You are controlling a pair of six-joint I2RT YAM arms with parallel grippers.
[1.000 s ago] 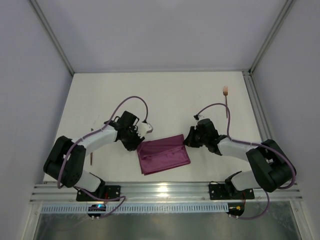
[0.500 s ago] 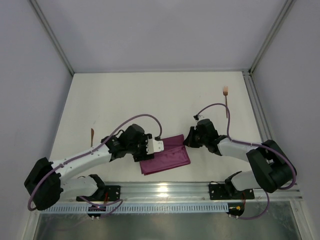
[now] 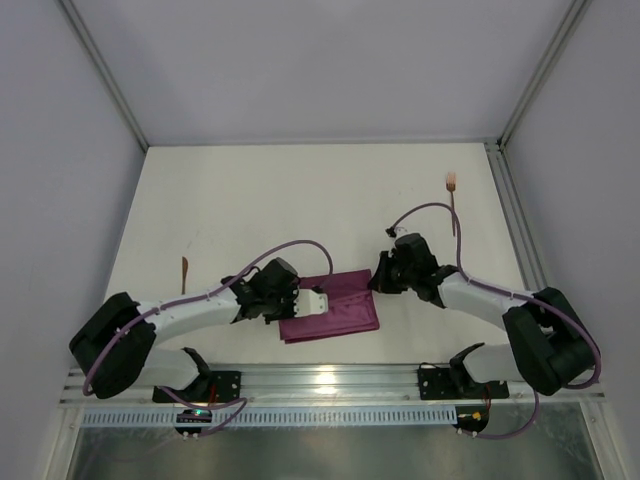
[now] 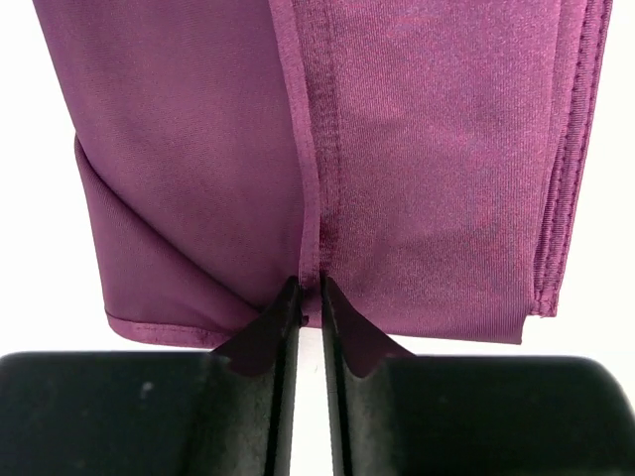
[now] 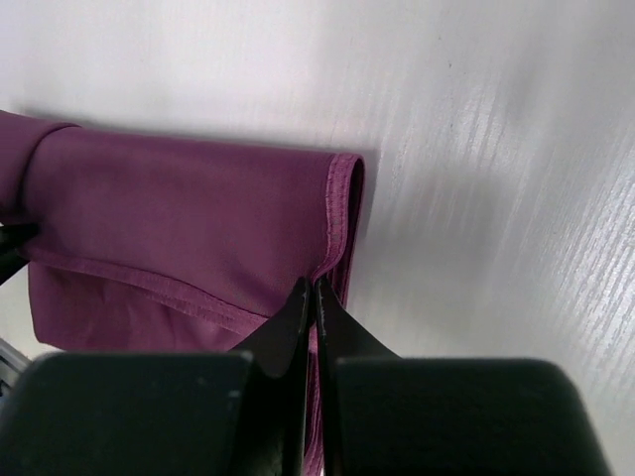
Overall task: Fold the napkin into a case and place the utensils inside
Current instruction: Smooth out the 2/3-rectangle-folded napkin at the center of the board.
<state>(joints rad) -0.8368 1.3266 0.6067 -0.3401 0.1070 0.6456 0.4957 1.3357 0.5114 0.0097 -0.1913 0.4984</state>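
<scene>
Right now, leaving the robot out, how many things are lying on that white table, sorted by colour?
purple cloth: 1
copper utensils: 2
total: 3

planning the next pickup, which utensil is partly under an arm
The utensil at left: its near end disappears under the left arm. The fork at far right lies beyond the right arm, not under it.
</scene>
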